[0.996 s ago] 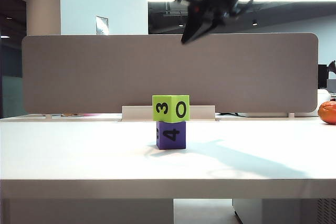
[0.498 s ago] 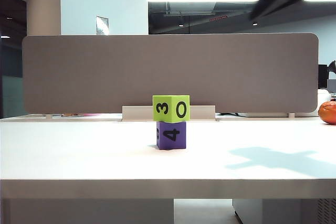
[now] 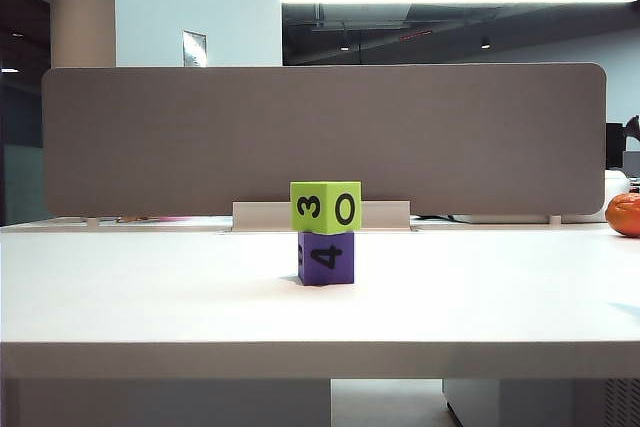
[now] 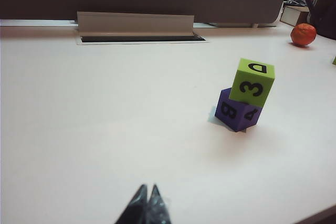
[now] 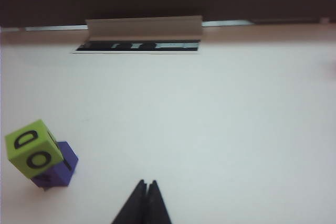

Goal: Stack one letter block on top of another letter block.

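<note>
The lime-green letter block (image 3: 325, 207) with "3" and "0" on its faces rests on top of the purple letter block (image 3: 326, 258) marked "4", near the middle of the white table (image 3: 150, 297). Neither arm shows in the exterior view. In the left wrist view the green block (image 4: 252, 82) sits on the purple block (image 4: 236, 110), well away from my left gripper (image 4: 147, 188), which is shut and empty. My right gripper (image 5: 146, 183) is also shut on nothing, with the stacked green block (image 5: 31, 148) and purple block (image 5: 62, 169) off to its side.
A grey partition (image 3: 320, 137) stands along the table's far edge, with a cable-slot flap (image 3: 320, 214) at its foot. An orange fruit (image 3: 624, 214) lies at the far right of the table.
The right arm, which hung above the stack a second ago, has swung up and to the right and left the exterior view. Its shadow has almost gone from the table. The blocks have not moved.
</note>
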